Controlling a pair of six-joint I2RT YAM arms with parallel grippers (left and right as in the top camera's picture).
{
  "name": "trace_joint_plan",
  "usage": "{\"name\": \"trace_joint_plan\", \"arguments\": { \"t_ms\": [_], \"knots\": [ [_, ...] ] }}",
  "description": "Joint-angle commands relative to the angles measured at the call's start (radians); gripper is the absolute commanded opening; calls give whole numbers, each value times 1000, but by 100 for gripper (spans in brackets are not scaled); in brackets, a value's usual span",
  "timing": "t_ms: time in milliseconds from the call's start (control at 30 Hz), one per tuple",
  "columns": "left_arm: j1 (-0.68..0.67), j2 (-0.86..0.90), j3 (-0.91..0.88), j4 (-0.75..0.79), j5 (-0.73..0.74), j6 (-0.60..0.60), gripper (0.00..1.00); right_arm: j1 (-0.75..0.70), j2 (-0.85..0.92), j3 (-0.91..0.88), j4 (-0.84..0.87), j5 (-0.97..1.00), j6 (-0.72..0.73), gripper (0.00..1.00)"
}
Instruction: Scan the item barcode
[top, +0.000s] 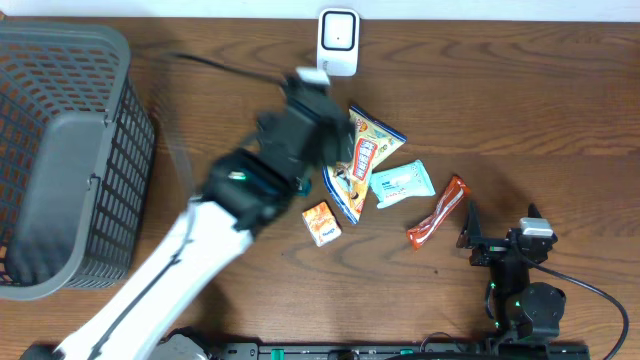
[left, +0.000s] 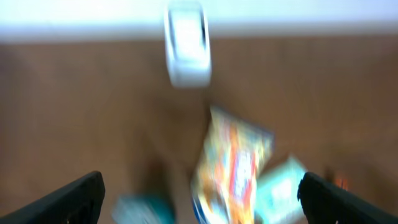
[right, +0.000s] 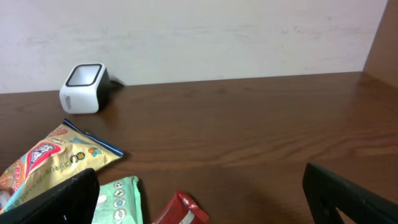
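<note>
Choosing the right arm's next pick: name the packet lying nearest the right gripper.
The red bar wrapper, long and narrow, rightmost of the group; the pale green packet sits further left.

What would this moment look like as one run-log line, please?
left claw: open, empty, over snack bag | right claw: open, empty | scanner: nothing held before it

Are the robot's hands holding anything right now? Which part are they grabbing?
Nothing is held. The left gripper and the right gripper are both wide open, with nothing between their fingers.
</note>
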Motion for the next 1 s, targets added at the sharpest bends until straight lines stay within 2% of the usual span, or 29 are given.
{"name": "trace_joint_plan", "arguments": {
  "t_ms": [0,267,400,633,967],
  "knots": [
    [87,-18,130,38,-95,190,99,5,-2,-3,-2,11,-12,99],
    [302,-27,383,-11,-96,470,98,5,-2,-3,-2,11,-12,99],
    [375,-80,386,-4,-98,470,99,5,-2,-3,-2,11,-12,99],
    [388,-204,334,-27,-87,462,98,5,-2,-3,-2,11,-12,99],
    [388,-492,124,105,-87,434,98,5,-2,-3,-2,11,-12,99]
  ]
}}
